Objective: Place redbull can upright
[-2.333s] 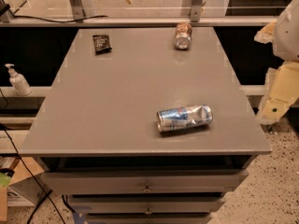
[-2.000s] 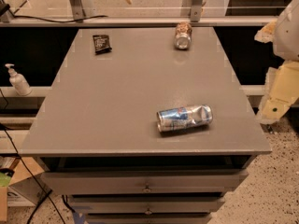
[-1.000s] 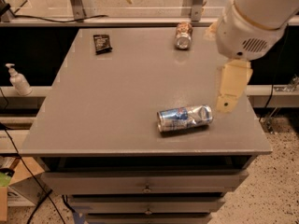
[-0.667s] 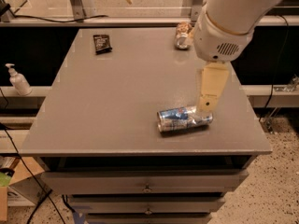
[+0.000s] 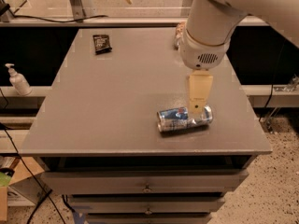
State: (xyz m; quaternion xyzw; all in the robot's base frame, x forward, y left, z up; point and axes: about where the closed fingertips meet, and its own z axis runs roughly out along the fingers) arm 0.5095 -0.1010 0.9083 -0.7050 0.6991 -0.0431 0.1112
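On the grey desk, toward its front right corner: a silver-and-blue can with small red marks. Not upright; flat on its side, long axis running roughly left to right, the right end angled a little away from the front edge. Shiny silver at both ends, somewhat dented along the body. Well inside the desk's edge, touching nothing else on the top.

Directly over the right half of that can: the pincer, pale yellow, pointing straight down from a thick white arm that extends from the upper right. From this angle, tip overlapping the can's upper side; touching or just above it, cannot tell. Wide or narrow, cannot tell either.

At the far edge of the desk, mostly hidden behind the arm: a brownish can, only a sliver showing. On the far left part of the top: a small black packet, lying flat, well apart from both cans.

Below the top: drawers with small round knobs. Off to the left, on a lower ledge: a white pump bottle, upright. At bottom left: a cardboard box beside black cables. At the right: speckled floor.
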